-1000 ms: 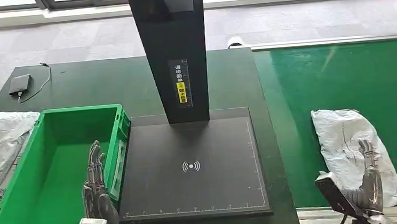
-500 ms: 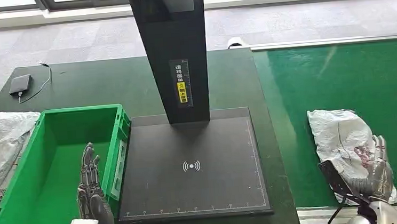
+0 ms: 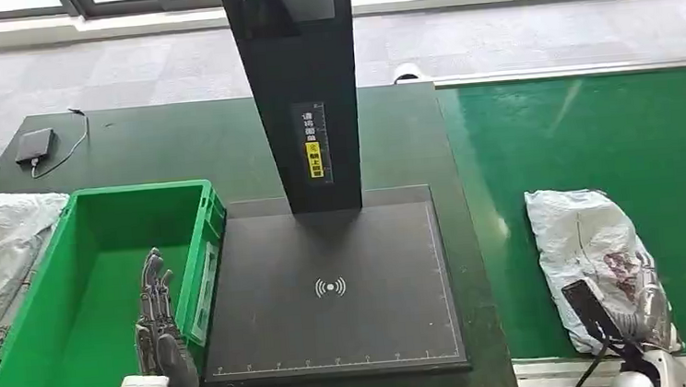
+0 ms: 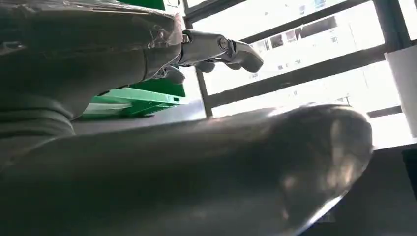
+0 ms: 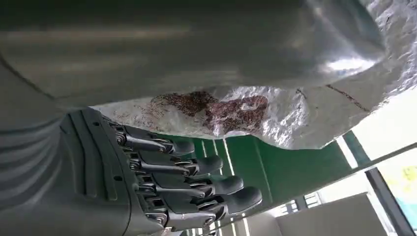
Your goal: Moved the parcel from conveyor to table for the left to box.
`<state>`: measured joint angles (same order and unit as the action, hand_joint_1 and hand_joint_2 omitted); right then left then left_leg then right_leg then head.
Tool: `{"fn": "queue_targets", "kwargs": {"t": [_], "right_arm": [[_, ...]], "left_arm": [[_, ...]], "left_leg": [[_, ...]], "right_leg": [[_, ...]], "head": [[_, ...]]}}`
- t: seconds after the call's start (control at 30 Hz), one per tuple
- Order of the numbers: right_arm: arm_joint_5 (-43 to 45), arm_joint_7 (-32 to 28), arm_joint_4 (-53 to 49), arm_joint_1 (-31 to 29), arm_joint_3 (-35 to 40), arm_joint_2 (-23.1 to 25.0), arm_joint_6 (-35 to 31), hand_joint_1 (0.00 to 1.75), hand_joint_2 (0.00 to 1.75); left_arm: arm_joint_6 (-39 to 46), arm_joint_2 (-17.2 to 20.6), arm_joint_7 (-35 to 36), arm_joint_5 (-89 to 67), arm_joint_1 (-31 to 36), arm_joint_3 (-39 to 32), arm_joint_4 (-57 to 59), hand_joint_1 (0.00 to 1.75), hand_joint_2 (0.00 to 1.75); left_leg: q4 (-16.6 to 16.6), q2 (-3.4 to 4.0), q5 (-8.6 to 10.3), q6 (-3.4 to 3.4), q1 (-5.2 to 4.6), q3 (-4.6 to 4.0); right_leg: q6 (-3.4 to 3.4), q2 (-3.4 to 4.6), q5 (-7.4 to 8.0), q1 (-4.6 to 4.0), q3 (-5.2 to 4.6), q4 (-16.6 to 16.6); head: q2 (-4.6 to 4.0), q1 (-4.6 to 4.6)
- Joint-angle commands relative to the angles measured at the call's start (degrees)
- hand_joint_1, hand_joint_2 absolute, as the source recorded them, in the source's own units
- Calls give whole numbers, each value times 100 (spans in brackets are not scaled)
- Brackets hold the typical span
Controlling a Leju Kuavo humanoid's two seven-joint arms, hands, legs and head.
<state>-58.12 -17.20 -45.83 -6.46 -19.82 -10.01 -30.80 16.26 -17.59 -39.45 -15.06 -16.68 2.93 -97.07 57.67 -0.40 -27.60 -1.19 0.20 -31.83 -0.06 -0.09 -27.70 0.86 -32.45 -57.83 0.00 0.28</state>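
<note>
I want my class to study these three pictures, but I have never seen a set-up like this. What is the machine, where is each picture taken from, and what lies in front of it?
This is a humanoid robot with two silver arms ending in many-fingered hands. The wide picture comes from a camera on its head, looking down. The other two come from cameras at its wrists, so they look turned and are crowded by the hands.

In front lie a green conveyor, a dark table bearing a black pad and post, and a green box. A white parcel lies on the conveyor. The right hand reaches around its near end; whether it grips it is unclear. The left hand hovers over the box, holding nothing.
</note>
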Motion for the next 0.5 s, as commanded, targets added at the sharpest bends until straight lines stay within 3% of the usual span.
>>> {"fn": "queue_targets", "kwargs": {"t": [0.03, 0.23, 0.27, 0.3, 0.5], "right_arm": [[-258, 385, 854, -308, -51, -48, 640, 0, 175], [-671, 830, 1303, -249, -94, -159, 1023, 0, 175], [-797, 899, 1402, -238, -48, -182, 1057, 0, 0], [-940, 993, 1531, -221, 7, -205, 1142, 0, 175], [-1371, 1335, 1953, -52, 51, -126, 1353, 0, 175]], "left_arm": [[-552, 215, 251, 142, 214, -99, 297, 0, 0], [-1032, 39, 216, -204, 208, -409, 337, 0, 0], [-1077, 18, 215, -232, 221, -435, 350, 0, 0], [-1135, 15, 215, -264, 238, -449, 374, 0, 0], [-1390, 8, 227, -336, 289, -534, 489, 0, 0]], "left_leg": [[-13, 11, 10, 4, 4, 7], [-10, -3, 5, 2, 2, 7], [-14, 2, 6, 3, 4, 10], [-7, -2, 3, 2, 3, 7], [-8, -16, 5, 4, 7, 12]], "right_leg": [[-1, 7, 16, -5, 10, 22], [-1, -8, 7, 0, 13, 15], [-2, -3, 10, -2, 16, 20], [-1, -6, 5, -2, 13, 12], [0, -20, 4, -8, 25, 18]], "head": [[0, 0], [-2, 0], [0, 2], [-2, 0], [0, 0]]}}
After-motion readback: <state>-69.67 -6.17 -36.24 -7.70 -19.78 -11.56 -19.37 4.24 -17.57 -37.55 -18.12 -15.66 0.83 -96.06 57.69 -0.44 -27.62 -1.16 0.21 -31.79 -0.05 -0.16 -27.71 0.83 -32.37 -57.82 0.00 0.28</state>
